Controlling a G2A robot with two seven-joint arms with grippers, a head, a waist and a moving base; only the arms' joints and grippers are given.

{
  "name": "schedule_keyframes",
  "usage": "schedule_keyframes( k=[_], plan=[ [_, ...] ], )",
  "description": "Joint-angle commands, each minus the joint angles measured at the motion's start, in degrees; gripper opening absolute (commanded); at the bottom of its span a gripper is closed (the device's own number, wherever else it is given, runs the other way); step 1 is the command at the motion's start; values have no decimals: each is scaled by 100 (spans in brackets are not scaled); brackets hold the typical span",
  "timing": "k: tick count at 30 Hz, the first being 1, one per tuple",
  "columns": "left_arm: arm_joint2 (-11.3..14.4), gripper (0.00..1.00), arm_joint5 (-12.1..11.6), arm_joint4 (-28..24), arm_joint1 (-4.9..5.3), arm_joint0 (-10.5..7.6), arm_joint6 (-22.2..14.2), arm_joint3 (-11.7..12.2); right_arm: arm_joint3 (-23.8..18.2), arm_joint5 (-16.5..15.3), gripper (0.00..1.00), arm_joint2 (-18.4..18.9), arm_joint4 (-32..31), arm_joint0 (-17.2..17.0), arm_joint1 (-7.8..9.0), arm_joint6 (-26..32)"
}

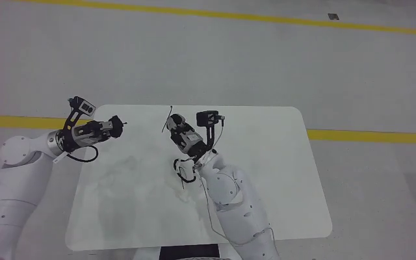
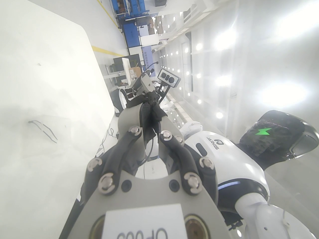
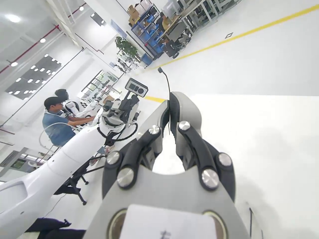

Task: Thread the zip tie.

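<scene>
A thin black zip tie (image 3: 167, 83) is pinched in my right gripper (image 3: 170, 105), which is shut on its strap. The square head (image 3: 159, 70) sticks out past the fingertips. From above, the right gripper (image 1: 174, 124) hovers over the back middle of the white table (image 1: 273, 188), and the zip tie (image 1: 168, 114) pokes out on both sides of it. My left gripper (image 1: 117, 126) hangs over the table's back left corner, pointing toward the right one with a gap between them. Its fingers (image 2: 129, 118) are pressed together, with another thin black zip tie held between them.
Faint thin grey lines (image 2: 43, 130) mark the tabletop; I cannot tell if they are a shadow. The left arm's wrist camera (image 3: 135, 88) faces my right gripper. Yellow floor tape (image 1: 214, 13) runs beyond the table.
</scene>
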Motion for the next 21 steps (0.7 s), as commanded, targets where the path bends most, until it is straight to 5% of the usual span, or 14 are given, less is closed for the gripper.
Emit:
schedule_keyframes(
  k=[1, 8, 17, 21],
  plan=[
    [109, 0, 23, 76, -25, 50, 383, -136, 2, -30, 0, -74, -215, 47, 5, -386],
    [599, 0, -17, 284, -160, 87, 1471, -442, 477, 345, 0, -743, -1066, 208, -70, -2001],
    [910, 0, -17, 322, -273, -27, 1706, -425, 832, 896, 0, -1081, -1641, 347, -113, -2860],
    [916, 0, -17, 306, -284, -44, 1719, -418, 809, 904, 0, -1083, -1631, 348, -112, -2912]
  ],
)
